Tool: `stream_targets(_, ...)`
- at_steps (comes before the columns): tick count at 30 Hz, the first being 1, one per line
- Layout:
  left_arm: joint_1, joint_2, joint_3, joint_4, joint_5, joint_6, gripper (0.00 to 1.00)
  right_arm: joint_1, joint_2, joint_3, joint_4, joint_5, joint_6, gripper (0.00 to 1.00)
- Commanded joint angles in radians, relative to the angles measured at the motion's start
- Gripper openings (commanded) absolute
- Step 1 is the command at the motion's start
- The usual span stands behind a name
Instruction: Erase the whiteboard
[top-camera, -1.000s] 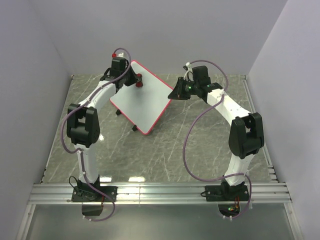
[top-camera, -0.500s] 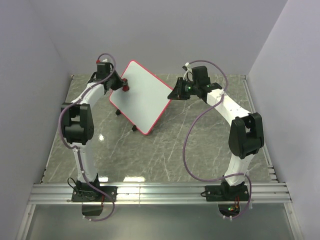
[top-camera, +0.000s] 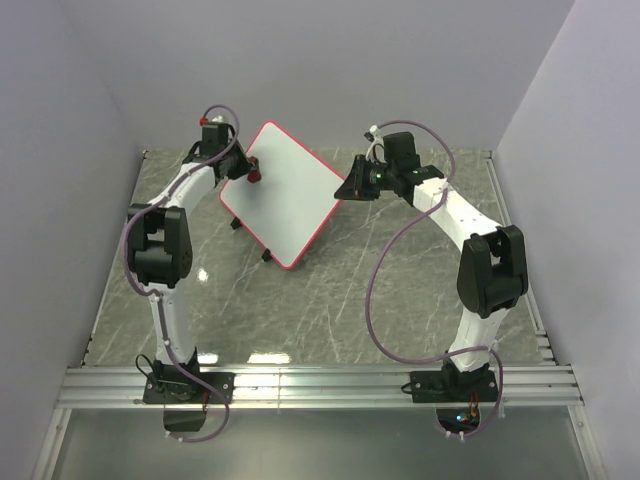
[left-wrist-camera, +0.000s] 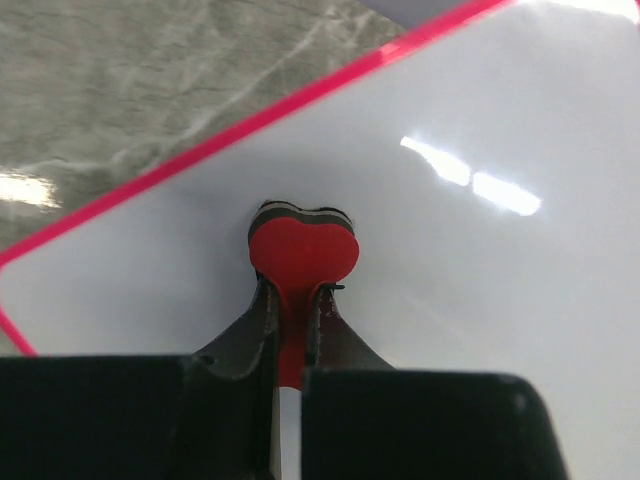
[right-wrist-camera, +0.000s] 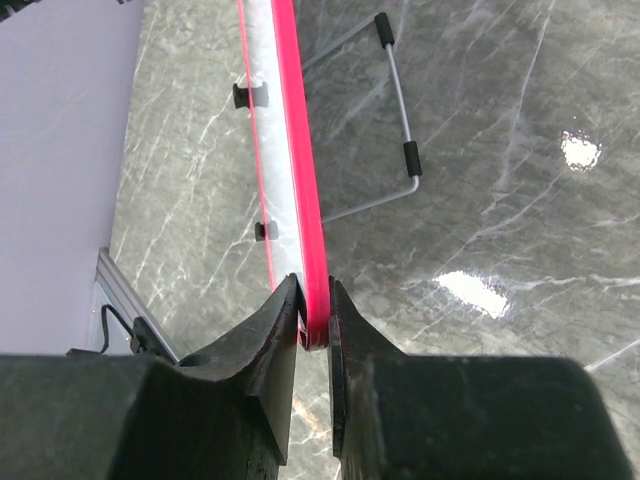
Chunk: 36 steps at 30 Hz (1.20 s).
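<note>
Left gripper (left-wrist-camera: 293, 305) clamps a red block (left-wrist-camera: 303, 252) on the whiteboard (left-wrist-camera: 480, 280) — right gripper (right-wrist-camera: 313, 300) pinches its rim (right-wrist-camera: 298, 150).

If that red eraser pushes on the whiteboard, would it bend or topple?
Probably stiff: the whiteboard shows a straight edge. Alone it might tip under the eraser, propped on a thin wire stand; the right gripper pinching its rim likely steadies it.
</note>
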Motion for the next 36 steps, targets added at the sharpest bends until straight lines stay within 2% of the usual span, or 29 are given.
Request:
stream_targets(1, -0.097, -0.048, 0.016, -0.02, 0.06, 0.002, 0.0, 0.038, 0.008, 0.02, -0.046, 0.039, -0.085, 0.0)
stream_targets(6, -0.099, -0.155, 0.008, -0.091, 0.004, 0.008, 0.0, 0.036, -0.004, 0.011, -0.051, 0.061, -0.093, 0.0)
stream_targets(10, -0.097, -0.226, -0.059, -0.112, -0.012, 0.011, 0.0, 0.036, -0.006, 0.004, -0.051, 0.088, -0.091, 0.0)
stream_targets(13, -0.097, -0.29, -0.119, -0.11, -0.03, 0.009, 0.0, 0.036, -0.01, 0.0, -0.051, 0.105, -0.091, 0.22)
stream_targets(14, -0.096, -0.317, -0.127, -0.115, -0.035, 0.013, 0.0, 0.038, -0.012, -0.002, -0.054, 0.122, -0.091, 0.41)
stream_targets(16, -0.097, -0.342, -0.144, -0.133, -0.042, 0.017, 0.0, 0.038, -0.02, -0.003, -0.051, 0.131, -0.094, 0.55)
stream_targets(17, -0.096, -0.365, -0.148, -0.141, -0.044, 0.02, 0.0, 0.038, -0.026, -0.002, -0.057, 0.146, -0.097, 0.72)
stream_targets(25, -0.094, -0.456, -0.274, -0.188, -0.093, 0.039, 0.0, 0.038, -0.055, 0.053, -0.095, 0.197, -0.102, 0.76)
stream_targets(32, -0.091, -0.482, -0.458, -0.322, -0.173, 0.019, 0.0, 0.033, -0.171, 0.098, -0.15, 0.275, -0.119, 0.77)
stream_targets(36, -0.09, -0.48, -0.575, -0.366, -0.185, 0.017, 0.0, 0.033, -0.265, 0.038, -0.157, 0.291, -0.126, 0.77)
